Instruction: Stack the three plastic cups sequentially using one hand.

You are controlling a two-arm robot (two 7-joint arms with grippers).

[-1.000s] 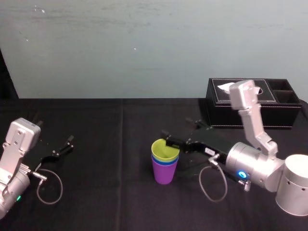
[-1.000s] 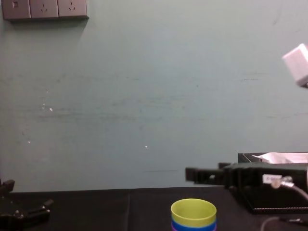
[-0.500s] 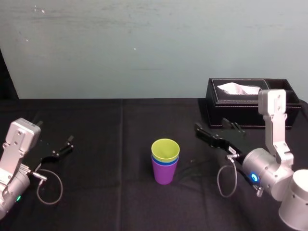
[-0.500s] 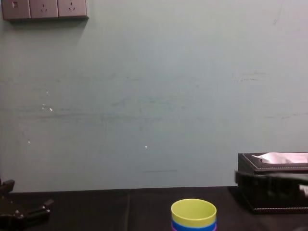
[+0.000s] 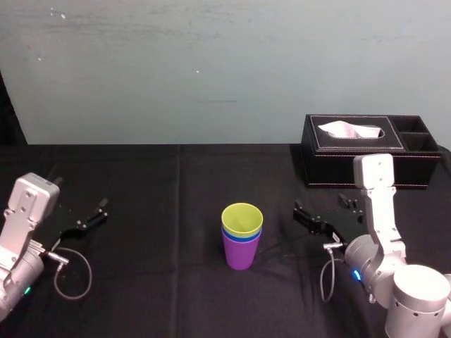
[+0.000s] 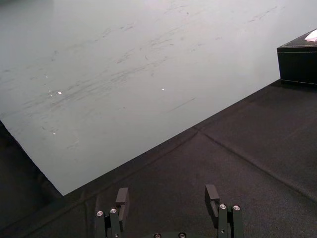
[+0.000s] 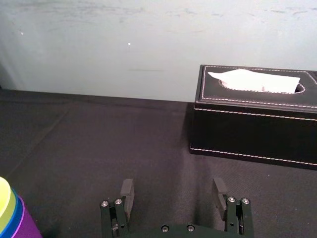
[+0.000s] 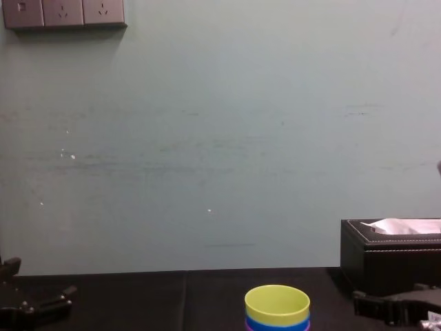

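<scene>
Mid-table, three plastic cups [image 5: 242,245] nested, purple outermost, blue just a rim band. Jaws released on right gripper [image 7: 173,188] nearby and left gripper [image 6: 167,196] parked far left.

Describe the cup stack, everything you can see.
The cup stack is three smooth tapered plastic tumblers nested upright: purple outermost at the bottom, blue showing as a rim band, yellow-green innermost on top, empty. It stands mid-table on the black cloth. Nothing else touches it; the open right gripper sits apart to its right, the left gripper parked far left.
</scene>
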